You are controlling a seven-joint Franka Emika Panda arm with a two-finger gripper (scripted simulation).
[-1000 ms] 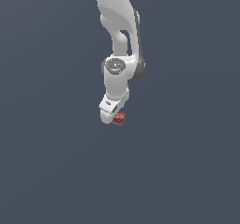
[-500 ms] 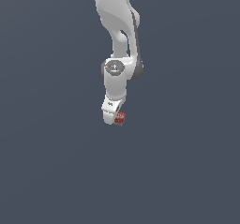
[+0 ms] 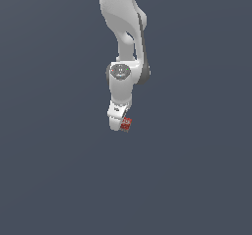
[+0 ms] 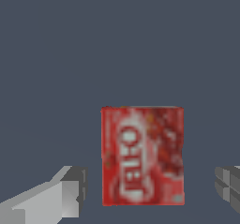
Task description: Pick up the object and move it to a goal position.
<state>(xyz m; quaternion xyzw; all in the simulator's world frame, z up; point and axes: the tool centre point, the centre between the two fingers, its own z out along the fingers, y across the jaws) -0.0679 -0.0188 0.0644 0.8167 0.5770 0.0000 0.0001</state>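
Step in hand: grasp approach. The claw (image 4: 150, 190) is spread, one finger (image 4: 61, 197) on each side of the red box (image 4: 142, 155), not touching it. The box lies on the grey surface (image 3: 59, 170) under the arm. Next: press the fingers together on the box, then lift.

One red box (image 4: 142, 155), one end effector (image 4: 150, 192)

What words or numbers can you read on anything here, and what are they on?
Box: big whitish letters run sideways inside a white oval on its red face, too blurred to read for sure.
Box, rest of the face: dark speckled picture, no readable text.
Box in the exterior view: too small to read.
Arm: a round mark with red and green dots, no words.
Nothing else has writing.
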